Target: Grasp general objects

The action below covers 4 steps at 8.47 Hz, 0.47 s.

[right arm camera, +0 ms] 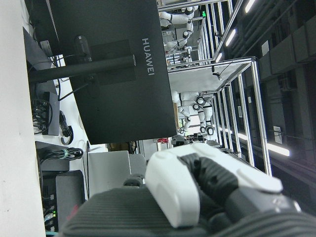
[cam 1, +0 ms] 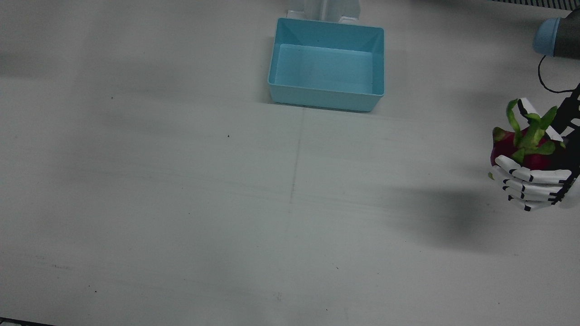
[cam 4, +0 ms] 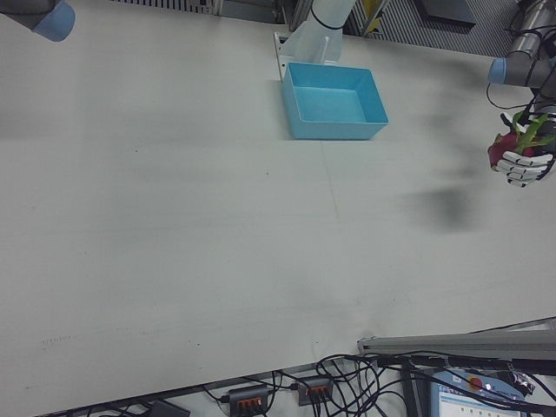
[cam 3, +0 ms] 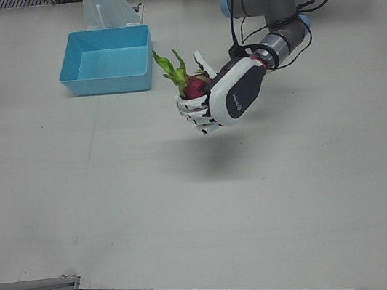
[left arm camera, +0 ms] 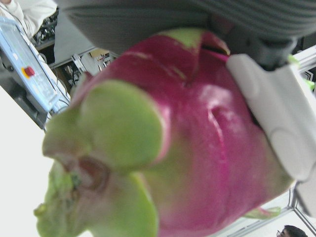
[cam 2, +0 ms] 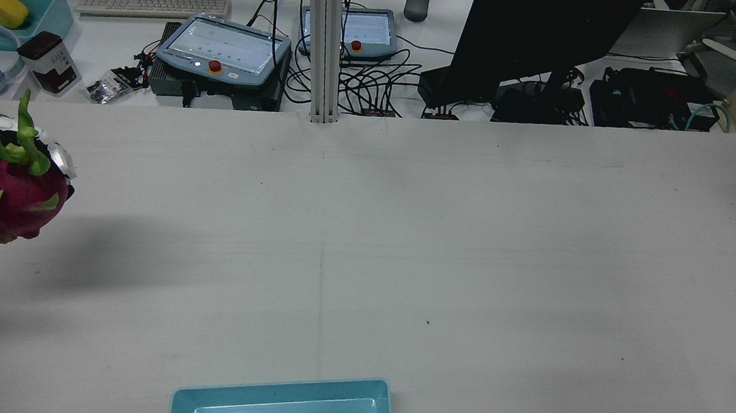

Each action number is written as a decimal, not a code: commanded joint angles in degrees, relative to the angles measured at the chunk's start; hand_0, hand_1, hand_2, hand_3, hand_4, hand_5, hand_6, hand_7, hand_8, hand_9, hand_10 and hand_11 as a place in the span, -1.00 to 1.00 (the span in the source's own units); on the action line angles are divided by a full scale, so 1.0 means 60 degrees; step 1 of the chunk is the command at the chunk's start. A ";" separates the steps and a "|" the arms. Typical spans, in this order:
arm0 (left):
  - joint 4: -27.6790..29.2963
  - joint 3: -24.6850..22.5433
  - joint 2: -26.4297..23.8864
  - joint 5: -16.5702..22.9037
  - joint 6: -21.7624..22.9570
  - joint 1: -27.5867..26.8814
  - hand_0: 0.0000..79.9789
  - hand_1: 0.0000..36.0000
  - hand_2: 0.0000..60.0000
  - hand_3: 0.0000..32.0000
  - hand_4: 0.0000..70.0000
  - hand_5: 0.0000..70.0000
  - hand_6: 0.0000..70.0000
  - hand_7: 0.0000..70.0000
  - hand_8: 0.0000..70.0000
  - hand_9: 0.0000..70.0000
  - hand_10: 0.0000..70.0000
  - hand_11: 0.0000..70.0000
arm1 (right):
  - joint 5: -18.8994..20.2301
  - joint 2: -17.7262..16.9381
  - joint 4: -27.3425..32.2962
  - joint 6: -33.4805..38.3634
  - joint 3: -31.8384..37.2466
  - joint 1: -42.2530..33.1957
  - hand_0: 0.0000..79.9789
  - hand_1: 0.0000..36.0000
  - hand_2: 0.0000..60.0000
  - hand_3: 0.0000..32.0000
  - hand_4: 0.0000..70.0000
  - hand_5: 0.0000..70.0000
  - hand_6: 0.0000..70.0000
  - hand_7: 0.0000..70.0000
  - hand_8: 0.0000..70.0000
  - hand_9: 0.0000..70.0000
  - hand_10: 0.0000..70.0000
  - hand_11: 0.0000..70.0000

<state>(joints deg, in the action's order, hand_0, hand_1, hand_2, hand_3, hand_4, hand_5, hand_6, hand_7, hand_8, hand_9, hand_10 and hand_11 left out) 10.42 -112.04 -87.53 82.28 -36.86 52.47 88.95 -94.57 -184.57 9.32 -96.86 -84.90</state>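
Left-front view shows us our left hand (cam 3: 217,101) closed around the dragon fruit (cam 3: 191,86), held clear above the white table (cam 3: 188,205), green tips upward. Farther back sits the blue bin (cam 3: 108,60). Our right hand (right arm camera: 207,187) barely shows; it is empty, but we cannot tell whether it is open or closed.

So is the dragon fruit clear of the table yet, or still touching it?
Apart. In the left-front view the left hand holds the dragon fruit in the air, and its shadow lies on the table below, separate from it.
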 commanded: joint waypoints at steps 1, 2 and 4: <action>-0.0313 -0.1040 -0.0031 0.0114 0.0094 -0.1270 0.23 -0.20 1.00 -1.00 1.00 1.00 1.00 1.00 1.00 1.00 1.00 1.00 | 0.0000 0.0000 0.0000 0.0000 0.0000 0.0000 -1.00 -1.00 -1.00 -1.00 -1.00 -1.00 -1.00 -1.00 -1.00 -1.00 -1.00 -1.00; -0.0562 -0.1261 -0.0220 0.0129 0.0094 -0.1897 0.25 -0.18 1.00 -1.00 1.00 1.00 1.00 1.00 1.00 1.00 1.00 1.00 | 0.0000 0.0000 0.0000 0.0000 0.0000 0.0000 -1.00 -1.00 -1.00 -1.00 -1.00 -1.00 -1.00 -1.00 -1.00 -1.00 -1.00 -1.00; -0.1120 -0.1468 -0.0806 0.0129 0.0050 -0.2778 0.29 -0.11 1.00 -1.00 1.00 1.00 1.00 1.00 1.00 1.00 1.00 1.00 | 0.0000 0.0000 0.0000 0.0000 0.0000 0.0000 -1.00 -1.00 -1.00 -1.00 -1.00 -1.00 -1.00 -1.00 -1.00 -1.00 -1.00 -1.00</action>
<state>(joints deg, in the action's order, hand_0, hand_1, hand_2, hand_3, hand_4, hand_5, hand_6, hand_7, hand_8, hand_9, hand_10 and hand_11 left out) 6.56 -119.20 -89.53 82.97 -36.39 41.44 88.95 -94.57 -184.57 9.32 -96.86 -84.90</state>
